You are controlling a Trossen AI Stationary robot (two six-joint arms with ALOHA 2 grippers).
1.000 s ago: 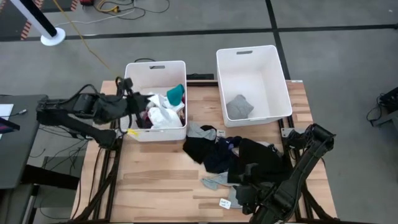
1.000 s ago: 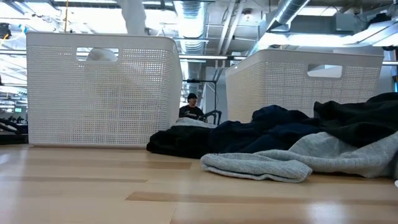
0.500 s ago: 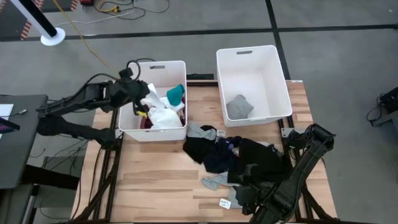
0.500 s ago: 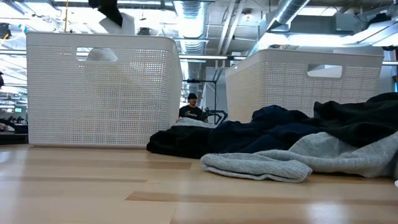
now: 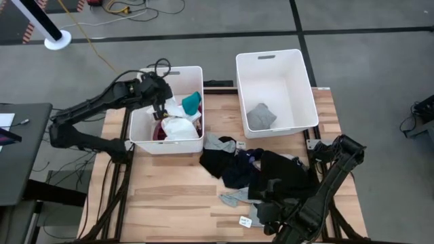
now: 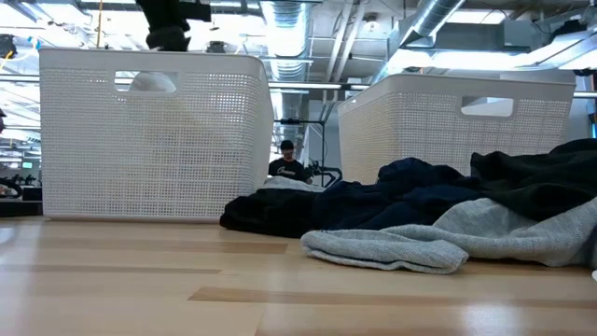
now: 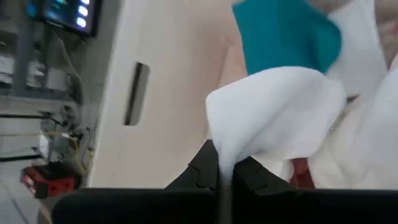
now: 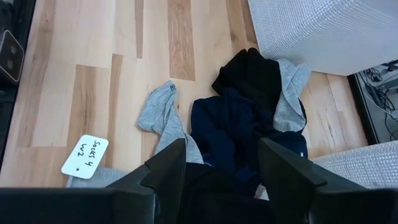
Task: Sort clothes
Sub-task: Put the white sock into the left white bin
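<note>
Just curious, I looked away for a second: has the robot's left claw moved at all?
Yes. The left gripper has moved lower over the left bin, carrying a white cloth.

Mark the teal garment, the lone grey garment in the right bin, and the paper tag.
teal garment (image 5: 192, 102), high view, its middle.
grey garment (image 5: 260, 116), high view, its middle.
paper tag (image 8: 85, 155), right wrist view, its written face.

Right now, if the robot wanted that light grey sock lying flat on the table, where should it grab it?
Probably at the free end of the light grey sock, coming straight down. That end lies flat on bare wood, clear of the dark clothes pile covering its other end, and the open right hand hovers nearby.
</note>
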